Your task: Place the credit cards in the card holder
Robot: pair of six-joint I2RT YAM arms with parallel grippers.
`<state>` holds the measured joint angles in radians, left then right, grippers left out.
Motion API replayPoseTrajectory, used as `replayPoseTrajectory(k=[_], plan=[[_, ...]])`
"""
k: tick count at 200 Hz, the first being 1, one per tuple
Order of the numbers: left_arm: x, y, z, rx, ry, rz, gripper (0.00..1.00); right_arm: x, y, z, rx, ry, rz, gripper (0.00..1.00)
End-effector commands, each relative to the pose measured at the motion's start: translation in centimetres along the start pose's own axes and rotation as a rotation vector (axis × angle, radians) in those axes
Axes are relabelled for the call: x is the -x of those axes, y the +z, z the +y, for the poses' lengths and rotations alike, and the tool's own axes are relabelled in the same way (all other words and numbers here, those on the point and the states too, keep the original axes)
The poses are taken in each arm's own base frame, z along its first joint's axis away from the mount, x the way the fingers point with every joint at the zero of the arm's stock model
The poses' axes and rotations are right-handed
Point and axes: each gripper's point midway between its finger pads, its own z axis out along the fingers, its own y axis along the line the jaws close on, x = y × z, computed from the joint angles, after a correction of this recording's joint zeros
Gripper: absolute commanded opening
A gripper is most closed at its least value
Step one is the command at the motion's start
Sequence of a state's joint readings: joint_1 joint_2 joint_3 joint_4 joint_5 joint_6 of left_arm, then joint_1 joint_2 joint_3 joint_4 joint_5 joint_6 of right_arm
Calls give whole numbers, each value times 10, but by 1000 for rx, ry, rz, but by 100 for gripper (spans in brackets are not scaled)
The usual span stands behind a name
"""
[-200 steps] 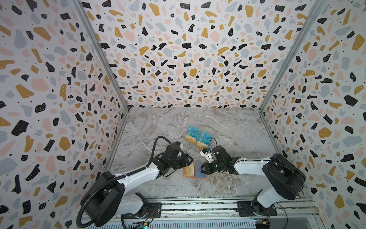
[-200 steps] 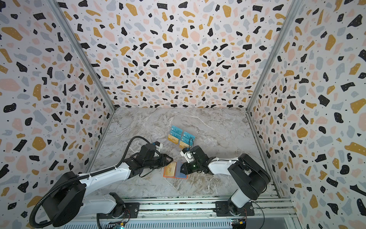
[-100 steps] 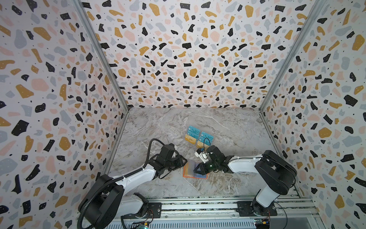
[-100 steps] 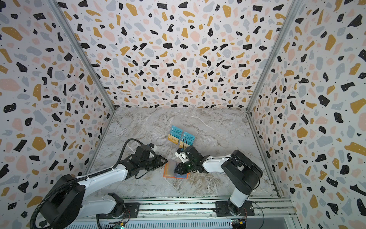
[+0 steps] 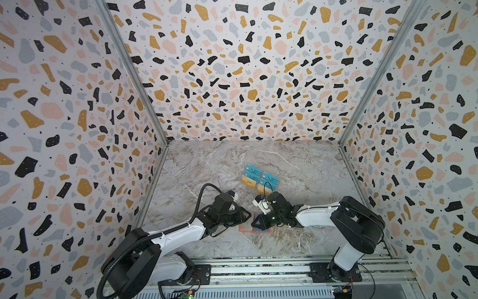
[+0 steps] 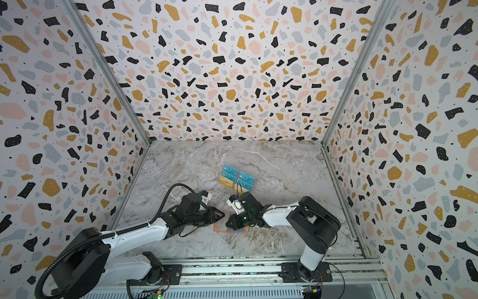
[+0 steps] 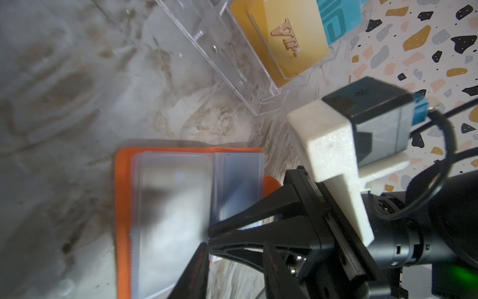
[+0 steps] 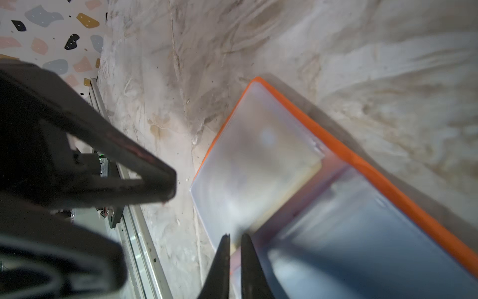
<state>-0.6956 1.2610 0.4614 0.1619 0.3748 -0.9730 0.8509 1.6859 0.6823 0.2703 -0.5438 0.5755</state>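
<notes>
Orange leather-like folding card holder point(image 7: 119, 207) lies open under the right gripper point(image 8: 234, 236), jaws almost closed; whether they pinch anything is unclear. Left gripper point(image 6: 219, 215) alongside gapes partway, empty.

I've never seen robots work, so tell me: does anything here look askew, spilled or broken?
Nothing stands out. The orange card holder lies open, flat on the table; the cards behind it sit in neat rows in a clear rack.

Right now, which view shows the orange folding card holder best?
Left wrist view: the orange folding card holder lies open, nearly whole. Right wrist view blurs and crops it. In both top views it is tiny, partly under the right tool.
</notes>
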Motion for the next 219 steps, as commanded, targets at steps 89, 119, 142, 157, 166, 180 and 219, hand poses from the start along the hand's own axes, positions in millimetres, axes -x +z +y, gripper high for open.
replayPoseTrajectory(k=[89, 119, 142, 157, 166, 180, 219], plan=[[-10, 21, 26, 46, 15, 34, 27, 89, -75, 1, -169, -174, -107, 16], [-17, 18, 37, 94, 34, 61, 27, 119, -97, -16, -294, -226, -140, 20], [-21, 17, 42, 114, 33, 73, 27, 141, -108, -31, -356, -237, -145, 23], [-19, 18, 41, 112, 35, 68, 27, 151, -109, -37, -366, -242, -146, 23], [-17, 18, 38, 106, 37, 65, 27, 156, -107, -40, -370, -249, -141, 23], [-15, 18, 36, 102, 39, 62, 27, 159, -103, -45, -375, -252, -129, 23], [-14, 16, 36, 103, 42, 51, 27, 161, -94, -61, -421, -276, -75, 24]])
